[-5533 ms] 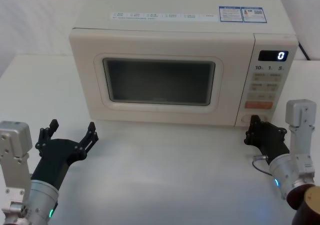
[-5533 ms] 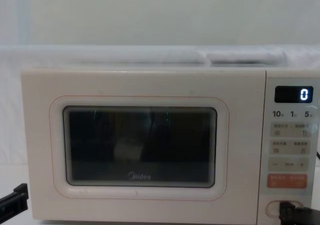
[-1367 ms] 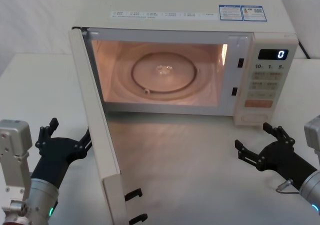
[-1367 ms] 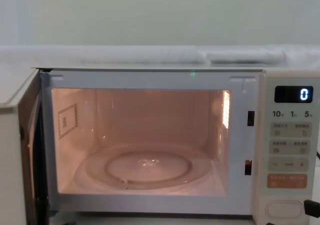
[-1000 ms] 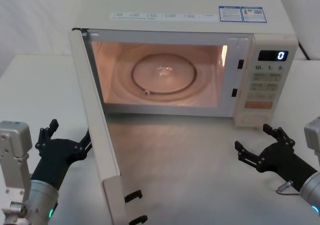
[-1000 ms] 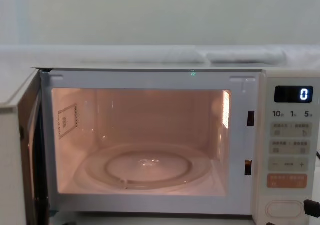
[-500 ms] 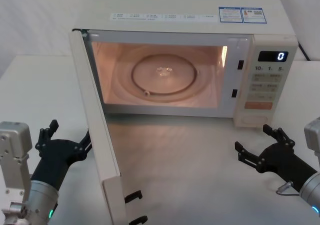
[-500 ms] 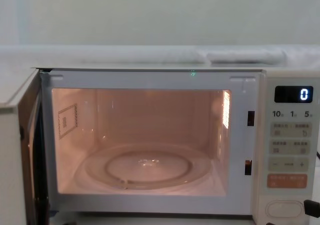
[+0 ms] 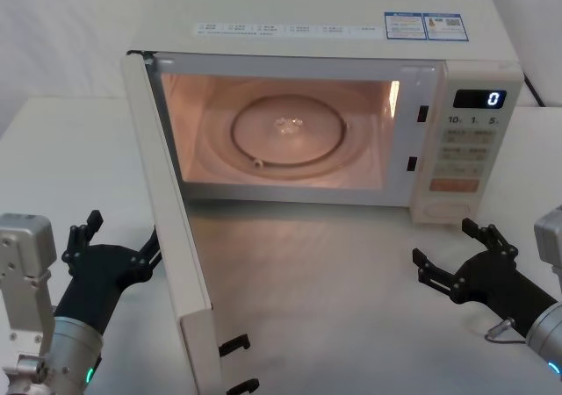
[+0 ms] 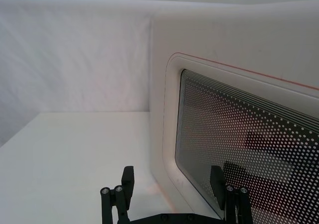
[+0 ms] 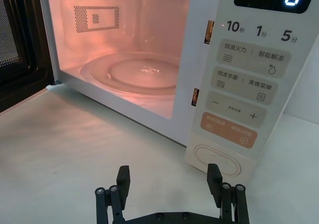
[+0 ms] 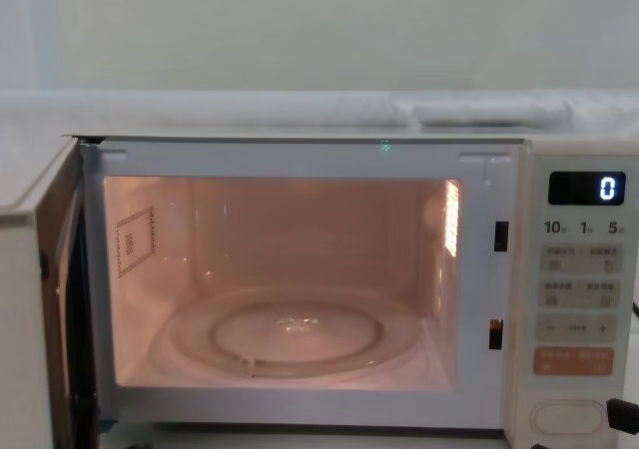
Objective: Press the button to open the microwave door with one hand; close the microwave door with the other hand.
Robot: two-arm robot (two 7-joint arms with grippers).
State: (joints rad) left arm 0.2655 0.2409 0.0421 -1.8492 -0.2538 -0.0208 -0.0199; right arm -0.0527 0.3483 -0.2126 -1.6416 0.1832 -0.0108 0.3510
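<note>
Now, from the head camera: the microwave door [image 9: 167, 211] stands swung wide open on its left hinge, edge-on toward the robot, and the lit cavity shows the glass turntable [image 9: 288, 130] inside. The left gripper [image 9: 123, 237] sits low on the table [image 9: 351, 290] just outside the open door, forearm angled forward, fingers spread wide and holding nothing. The right gripper [image 9: 450, 253] rests low at the right, pointing toward the keypad panel [image 9: 470, 145], fingers splayed apart and empty, a little short of the button [image 9: 446, 209].

Over to the left wrist camera: only the left gripper's right fingertip is in front of the outer face of the door [image 10: 239, 84], the dotted window off to the right, with an open gap between the prongs.

Right wrist camera: the two fingers [image 11: 214, 179] stand well apart, nothing between them, and the wide pill-shaped button [image 11: 217, 159] lies straight ahead below the orange key [image 11: 228, 128], untouched.

Chest camera: the cavity glows, the display [image 12: 586, 188] reads 0, the door [image 12: 35, 319] hangs open at the left edge, and the button [image 12: 565, 416] sits at the panel's bottom.
</note>
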